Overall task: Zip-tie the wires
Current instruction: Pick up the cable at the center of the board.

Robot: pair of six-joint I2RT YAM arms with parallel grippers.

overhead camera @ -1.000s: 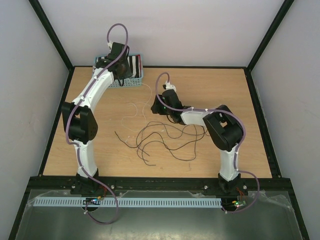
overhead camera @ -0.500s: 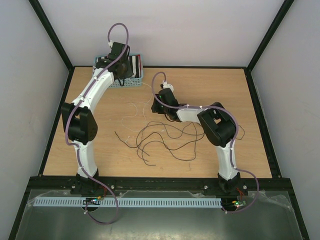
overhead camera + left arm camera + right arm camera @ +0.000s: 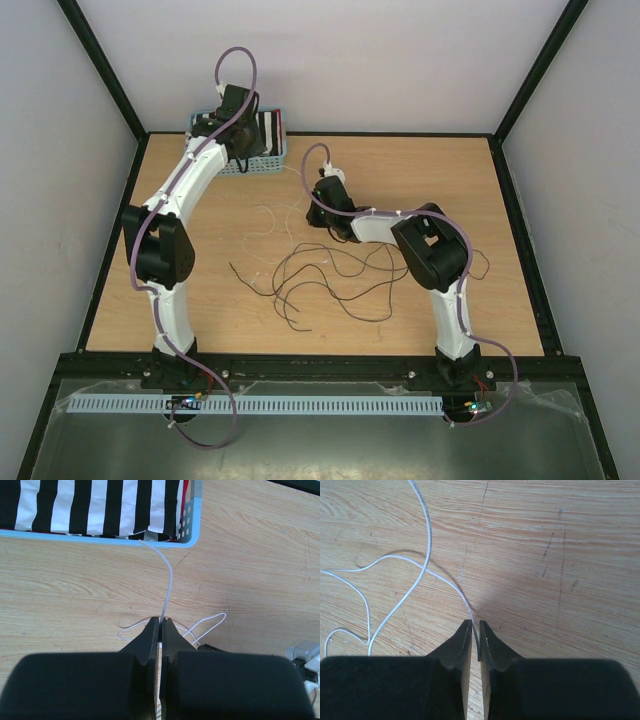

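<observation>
Top external: the wires [image 3: 330,283] sprawl in loops on the table [image 3: 450,180] between the arms. Left wrist: the left gripper [image 3: 161,622] is clamped on a pale wire [image 3: 170,580] that leads from the blue basket [image 3: 100,539]. Right wrist: the right gripper [image 3: 475,625] has its jaws narrowly apart around a pale strand [image 3: 445,582]; whether they grip it cannot be told.
</observation>
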